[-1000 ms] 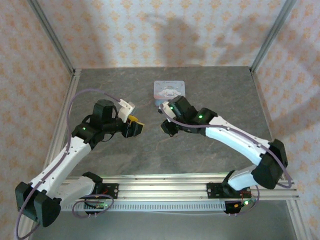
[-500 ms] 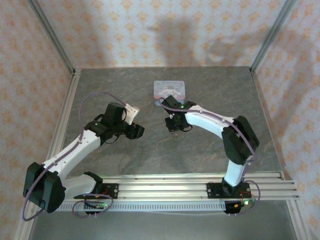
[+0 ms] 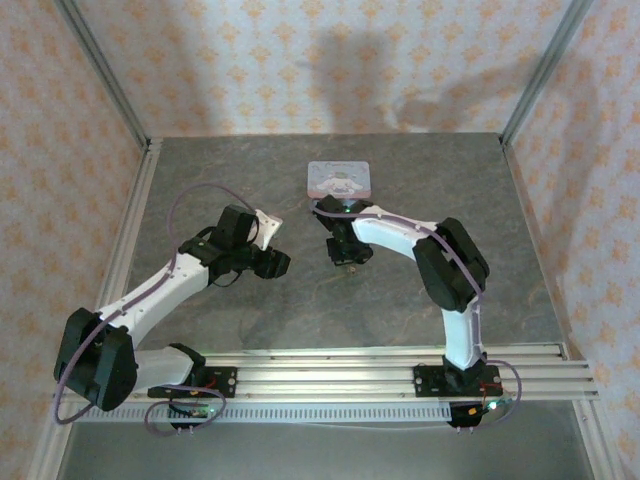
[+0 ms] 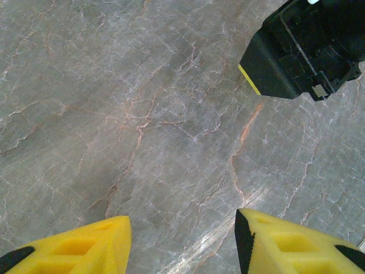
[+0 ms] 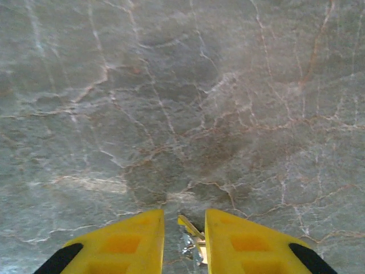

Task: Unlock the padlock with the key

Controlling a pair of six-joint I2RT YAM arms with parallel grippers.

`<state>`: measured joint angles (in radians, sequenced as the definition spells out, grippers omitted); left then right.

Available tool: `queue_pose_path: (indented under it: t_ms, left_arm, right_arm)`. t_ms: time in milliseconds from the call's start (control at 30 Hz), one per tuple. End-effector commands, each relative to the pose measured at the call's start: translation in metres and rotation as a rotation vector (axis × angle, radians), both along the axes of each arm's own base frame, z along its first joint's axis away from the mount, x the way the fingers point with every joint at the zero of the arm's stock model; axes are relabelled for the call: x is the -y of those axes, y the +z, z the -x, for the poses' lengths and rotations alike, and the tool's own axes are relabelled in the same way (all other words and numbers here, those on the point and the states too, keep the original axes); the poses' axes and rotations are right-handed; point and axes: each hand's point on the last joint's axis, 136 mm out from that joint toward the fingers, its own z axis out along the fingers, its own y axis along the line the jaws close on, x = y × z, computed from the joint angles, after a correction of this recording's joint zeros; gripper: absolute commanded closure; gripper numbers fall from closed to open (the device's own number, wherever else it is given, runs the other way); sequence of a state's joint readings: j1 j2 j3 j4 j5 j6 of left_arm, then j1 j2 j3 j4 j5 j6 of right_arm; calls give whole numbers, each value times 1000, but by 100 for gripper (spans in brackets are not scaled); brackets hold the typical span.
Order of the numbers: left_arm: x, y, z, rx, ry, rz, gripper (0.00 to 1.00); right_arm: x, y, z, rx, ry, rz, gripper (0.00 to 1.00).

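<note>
From above, the left gripper [image 3: 272, 263] and right gripper [image 3: 346, 252] sit over the grey marble table [image 3: 450, 180], near each other, just in front of a light-blue tin [image 3: 340, 180]. The left wrist camera shows its yellow fingers [image 4: 74, 248] spread wide. The right wrist camera shows its yellow fingers [image 5: 120, 242] drawn close, not yet pinching the small metal key [image 5: 192, 235] at their tips.

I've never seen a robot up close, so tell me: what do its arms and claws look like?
The left arm and right arm are white links between chunky black joints, each trailed by a thin lilac cable. A green light glows on the right one. The left gripper and right gripper each end in two blocky yellow fingers with black marks.
</note>
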<state>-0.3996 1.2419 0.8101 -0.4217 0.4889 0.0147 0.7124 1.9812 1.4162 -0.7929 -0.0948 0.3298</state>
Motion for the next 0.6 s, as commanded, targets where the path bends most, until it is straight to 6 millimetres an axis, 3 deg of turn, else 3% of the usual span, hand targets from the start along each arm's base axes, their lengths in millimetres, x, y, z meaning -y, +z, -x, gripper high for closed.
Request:
queue_pose_path:
  t_ms: [0, 567]
  left_arm:
    - [5, 10, -8, 31, 6, 13, 49]
    - [2, 11, -7, 26, 21, 4, 49]
  right_arm:
    - [14, 5, 2, 9, -37, 56, 74]
    - [15, 0, 19, -44, -63, 13, 69]
